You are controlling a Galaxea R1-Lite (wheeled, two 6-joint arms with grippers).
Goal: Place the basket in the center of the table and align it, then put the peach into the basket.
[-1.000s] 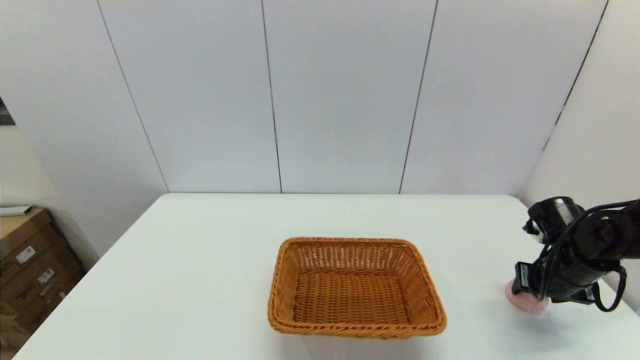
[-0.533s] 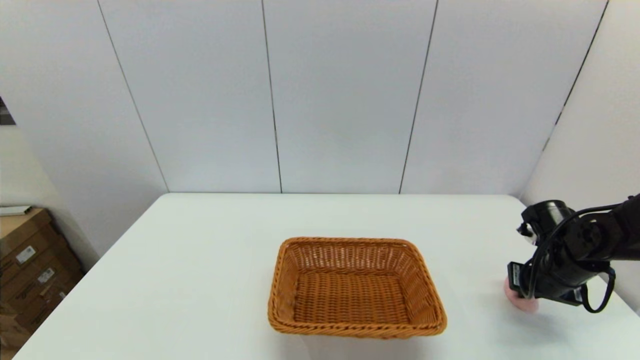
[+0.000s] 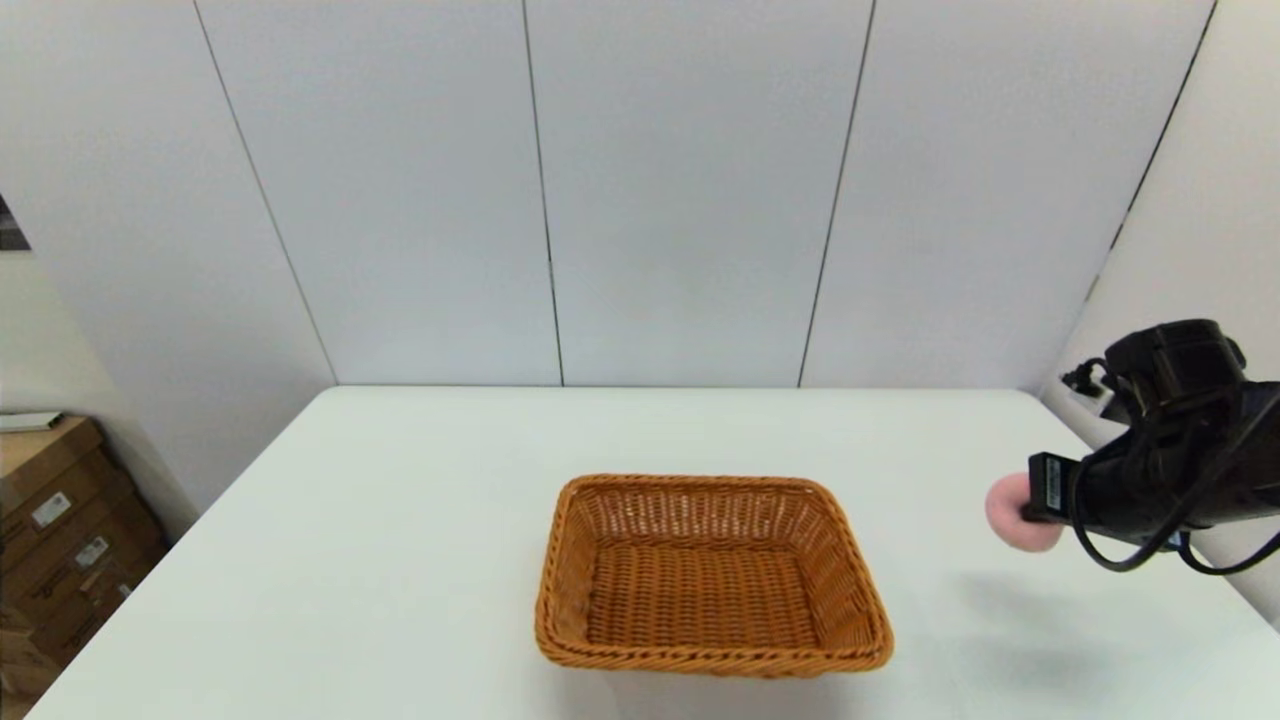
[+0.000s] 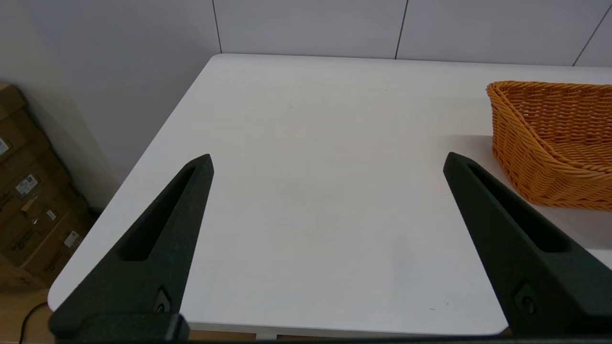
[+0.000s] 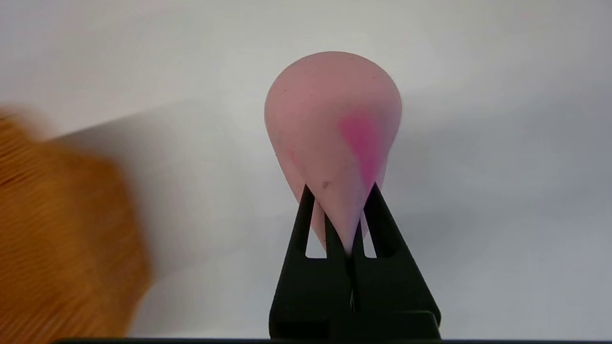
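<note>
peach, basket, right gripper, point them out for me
peach (image 3: 1003,510), head view, its rounded left side.
basket (image 3: 700,600), head view, woven floor.
right gripper (image 5: 340,217), right wrist view, between the fingers pinching the peach.

Brown cardboard boxes (image 3: 60,540) with white labels are stacked on the floor at 9 o'clock, against white wall panels (image 3: 680,190).

You have the basket (image 3: 712,577) on the table (image 3: 400,520) near its front centre; the peach (image 3: 1008,512) hangs above the table to the basket's right.
</note>
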